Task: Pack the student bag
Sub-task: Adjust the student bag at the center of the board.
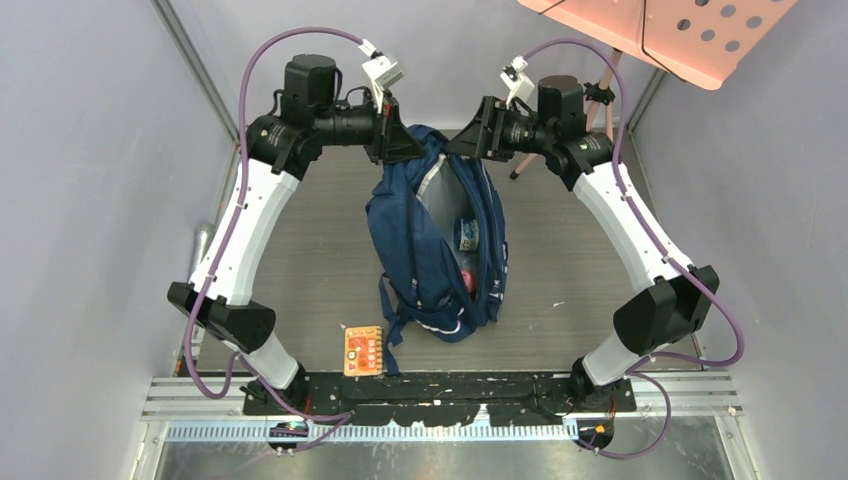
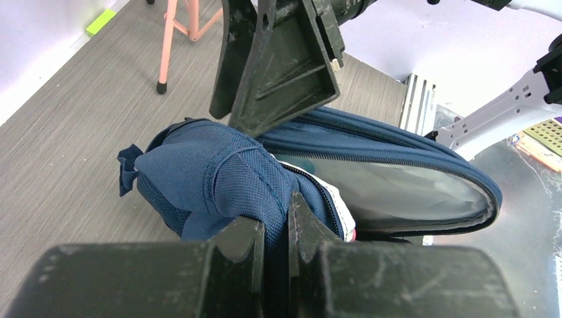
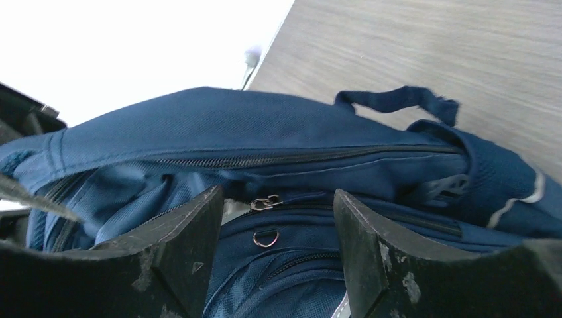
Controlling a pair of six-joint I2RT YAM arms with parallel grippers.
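Nearest your arm bases, a small orange card (image 1: 363, 351) lies flat on the worktop (image 1: 300, 250), just left of the bag's base and close to a strap that trails off it. The bag (image 1: 395, 235) stands upright in the middle of the worktop, between the two arms, with its main zip undone and the mouth gaping upward. From above you can see pale grey lining inside, a blue-and-white item (image 1: 467, 235) against it and something red (image 1: 465, 280) nearer you; what either one is cannot be told. At the top, your left claw (image 2: 277, 222) is clamped on a fold of navy fabric at the left lip of the opening, fingers pressed together with the cloth pinched between them. Your right claw (image 3: 278, 195) hangs at the right lip, facing the left one, with its fingers spread apart. Its wrist view shows a zip pull (image 3: 265, 202) and a metal D-ring (image 3: 266, 237) in the gap, and neither finger is plainly pressing the fabric. The carry loop (image 3: 397, 99) sticks out past the bag's top. Beyond the right arm, a pink perforated stand (image 1: 660, 30) rises at the far right corner.
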